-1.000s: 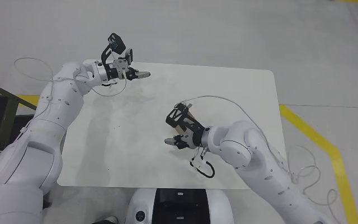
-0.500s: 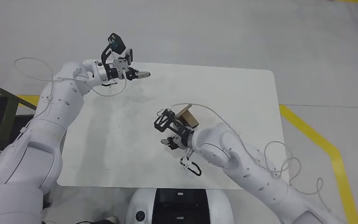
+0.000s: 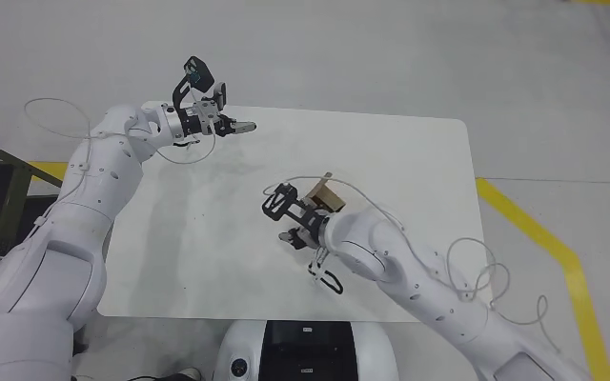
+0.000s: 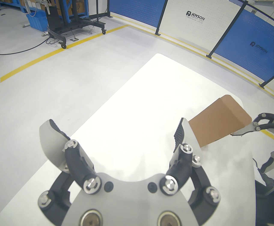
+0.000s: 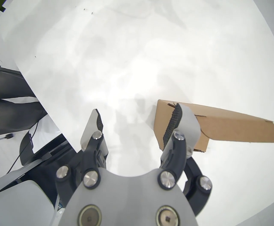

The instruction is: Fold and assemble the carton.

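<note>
Near the middle of the white table (image 3: pixel 419 152), the right gripper (image 5: pixel 137 123) hangs low over the surface with its claw spread apart. One finger stands in front of the brown carton (image 5: pixel 224 126), which rests on the tabletop just right of the claw. At the far left corner, the left gripper (image 4: pixel 117 132) points right along the far edge, its claw also apart. Grey floor (image 4: pixel 85 75) with yellow lines (image 4: pixel 53 53) surrounds the table, and blue panels (image 4: pixel 137 10) stand beyond.

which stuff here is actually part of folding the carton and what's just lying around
For the job: carton; right gripper, open, beside it; left gripper, open, apart from it.
Just lying about: blue bin, wheeled stand, blue panels, yellow floor line.
</note>
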`<state>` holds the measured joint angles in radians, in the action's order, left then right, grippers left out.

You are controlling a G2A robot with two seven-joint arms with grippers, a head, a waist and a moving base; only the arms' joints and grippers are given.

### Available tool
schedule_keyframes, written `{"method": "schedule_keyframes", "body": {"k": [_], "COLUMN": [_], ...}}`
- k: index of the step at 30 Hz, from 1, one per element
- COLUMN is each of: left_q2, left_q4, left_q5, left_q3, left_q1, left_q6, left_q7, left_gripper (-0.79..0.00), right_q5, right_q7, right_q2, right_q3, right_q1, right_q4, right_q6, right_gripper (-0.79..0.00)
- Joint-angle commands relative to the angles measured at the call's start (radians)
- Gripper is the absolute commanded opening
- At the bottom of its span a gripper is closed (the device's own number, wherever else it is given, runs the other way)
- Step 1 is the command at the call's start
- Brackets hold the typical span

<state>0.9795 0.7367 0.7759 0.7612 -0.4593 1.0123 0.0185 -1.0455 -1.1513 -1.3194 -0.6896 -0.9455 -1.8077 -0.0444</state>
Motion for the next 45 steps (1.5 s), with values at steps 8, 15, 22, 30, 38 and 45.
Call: {"method": "schedule_keyframes", "body": {"k": [8,15,22,30,38,45], "left_q2": [0.000,0.000,0.000,0.000,0.000,0.000], "left_q4": [0.000,0.000,0.000,0.000,0.000,0.000], "left_q5": [0.000,0.000,0.000,0.000,0.000,0.000], "left_q3": [0.000,0.000,0.000,0.000,0.000,0.000], "left_q1": [0.000,0.000,0.000,0.000,0.000,0.000], "left_q6": [0.000,0.000,0.000,0.000,0.000,0.000], "left_q7": [0.000,0.000,0.000,0.000,0.000,0.000], "left_gripper": [0.000,0.000,0.000,0.000,0.000,0.000], "right_q5": [-0.027,-0.040,-0.033,-0.023,-0.026,-0.041], "right_q7": [-0.068,-0.059,-0.025,-0.012,0.001,0.004], "right_q2": [0.006,0.009,-0.002,-0.016,-0.035,-0.051], "right_q3": [-0.025,-0.040,-0.030,-0.020,0.006,0.028], "right_q1": [-0.022,-0.043,-0.029,-0.009,0.032,0.057], "right_q4": [-0.052,-0.038,0.027,0.087,0.161,0.219], "right_q6": [-0.010,-0.018,-0.018,-0.016,-0.020,-0.019], "right_gripper": [-0.252,-0.249,-0.259,-0.277,-0.382,-0.480]}}
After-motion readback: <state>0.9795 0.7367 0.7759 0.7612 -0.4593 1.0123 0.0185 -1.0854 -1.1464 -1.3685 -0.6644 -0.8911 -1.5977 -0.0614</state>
